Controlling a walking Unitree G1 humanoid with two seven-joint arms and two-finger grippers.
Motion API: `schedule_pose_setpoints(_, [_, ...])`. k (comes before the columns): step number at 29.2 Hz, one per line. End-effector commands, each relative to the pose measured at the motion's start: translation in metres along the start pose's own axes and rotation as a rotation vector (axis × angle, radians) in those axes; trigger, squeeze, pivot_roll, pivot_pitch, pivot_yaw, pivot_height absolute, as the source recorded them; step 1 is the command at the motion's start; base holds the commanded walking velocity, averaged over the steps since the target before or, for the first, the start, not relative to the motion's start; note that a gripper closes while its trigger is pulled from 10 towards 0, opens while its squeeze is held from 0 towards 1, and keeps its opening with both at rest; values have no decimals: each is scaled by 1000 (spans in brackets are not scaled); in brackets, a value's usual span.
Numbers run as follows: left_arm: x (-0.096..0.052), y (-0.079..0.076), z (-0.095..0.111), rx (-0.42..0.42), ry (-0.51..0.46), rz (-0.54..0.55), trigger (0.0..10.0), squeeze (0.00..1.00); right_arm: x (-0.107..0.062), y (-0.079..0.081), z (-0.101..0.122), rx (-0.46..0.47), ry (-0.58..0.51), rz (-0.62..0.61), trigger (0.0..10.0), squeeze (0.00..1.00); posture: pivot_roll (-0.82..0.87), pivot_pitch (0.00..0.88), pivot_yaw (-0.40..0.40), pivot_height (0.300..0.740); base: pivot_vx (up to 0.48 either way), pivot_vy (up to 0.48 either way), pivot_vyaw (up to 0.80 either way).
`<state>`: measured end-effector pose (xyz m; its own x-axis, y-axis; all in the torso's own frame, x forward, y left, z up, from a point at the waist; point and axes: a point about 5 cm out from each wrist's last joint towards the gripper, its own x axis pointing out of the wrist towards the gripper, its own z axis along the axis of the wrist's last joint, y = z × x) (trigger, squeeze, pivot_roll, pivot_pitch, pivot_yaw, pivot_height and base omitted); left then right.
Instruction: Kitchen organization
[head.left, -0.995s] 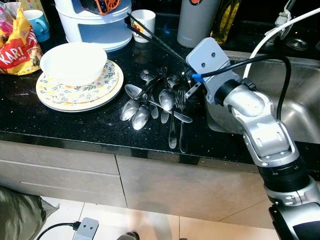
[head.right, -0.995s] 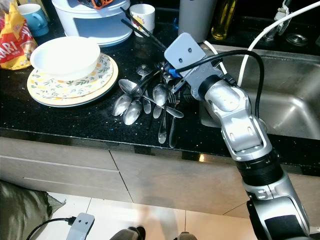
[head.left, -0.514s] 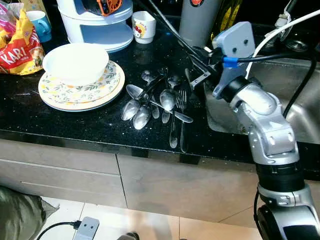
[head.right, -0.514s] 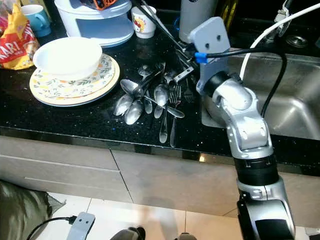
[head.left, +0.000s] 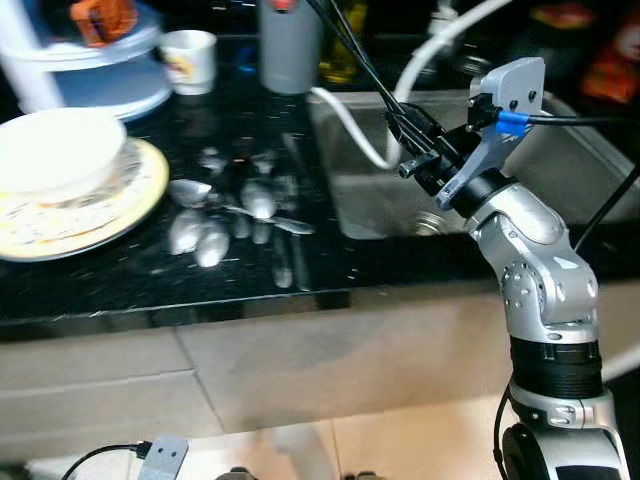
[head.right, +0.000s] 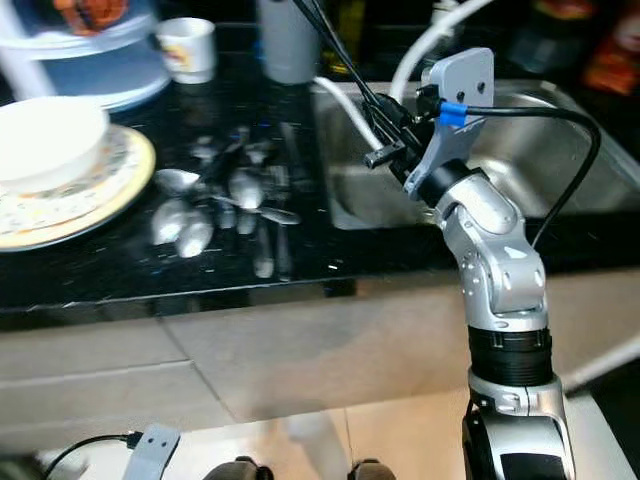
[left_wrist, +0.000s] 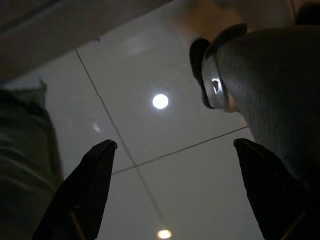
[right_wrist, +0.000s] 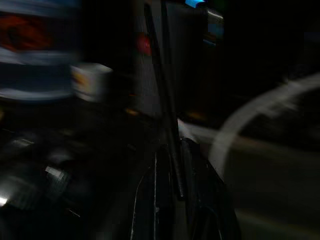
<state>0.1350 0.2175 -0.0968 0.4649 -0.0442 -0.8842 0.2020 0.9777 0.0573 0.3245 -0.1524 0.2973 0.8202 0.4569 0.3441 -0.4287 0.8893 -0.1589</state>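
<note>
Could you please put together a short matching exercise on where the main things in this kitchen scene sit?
Things:
1. white bowl
2. pile of spoons
3. white hose
4. small cup

Places:
A. at the back of the counter, beside the grey canister
B. on the patterned plate
C. curving over the sink
D. loose on the black counter

Pairs: 1-B, 2-D, 3-C, 4-A

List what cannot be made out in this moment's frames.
- Cutlery pile: eye views, motion blur hides which pieces are spoons or forks.
- Right gripper: the black sticks it holds run off the top edge; tips cut off.
- Right wrist view: dark, smeared; the mug is a blur.
- Plate: cut by the left edge.
</note>
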Motion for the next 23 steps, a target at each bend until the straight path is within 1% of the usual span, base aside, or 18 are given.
schedule_pose_setpoints(1, [2,-18,-4,2,15,-61,10000,0,-4,-6,-5,-2,37,-33,8784,0,11,126,-26,740,0,0,-800])
schedule_pose_setpoints(6, [2,-19,-6,4,21,-63,10000,0,-6,-9,-9,-33,96,-60,8784,0,9,129,-27,740,0,0,-800])
schedule_pose_setpoints(10, [2,-20,-7,4,24,-66,10000,0,-5,-8,-13,-48,125,-69,8745,0,8,131,-28,740,0,0,-800])
schedule_pose_setpoints(11, [2,-20,-7,5,25,-66,10000,0,-5,-8,-14,-51,131,-71,9020,0,8,134,-27,740,0,0,-800])
schedule_pose_setpoints(12, [2,-21,-8,5,26,-67,10000,0,-4,-7,-15,-61,137,-74,9569,0,8,134,-28,740,0,0,-800])
schedule_pose_setpoints(13, [2,-21,-8,5,27,-68,10000,0,-3,-6,-16,-77,144,-75,10000,0,6,139,-28,740,0,0,0])
schedule_pose_setpoints(16, [2,-21,-9,5,28,-68,10000,0,-2,-4,-16,-88,150,-73,10000,0,7,141,-30,740,0,0,0])
schedule_pose_setpoints(19, [1,-23,-12,3,33,-71,10000,0,5,2,-18,-101,173,-71,10000,0,2,155,-35,740,0,0,0])
schedule_pose_setpoints(22, [0,-25,-17,1,43,-75,10000,0,12,6,-20,-105,203,-79,10000,0,0,174,-42,740,0,0,0])
schedule_pose_setpoints(23, [0,-25,-17,1,43,-75,10000,0,12,6,-20,-105,203,-79,10000,0,0,174,-42,740,0,0,0])
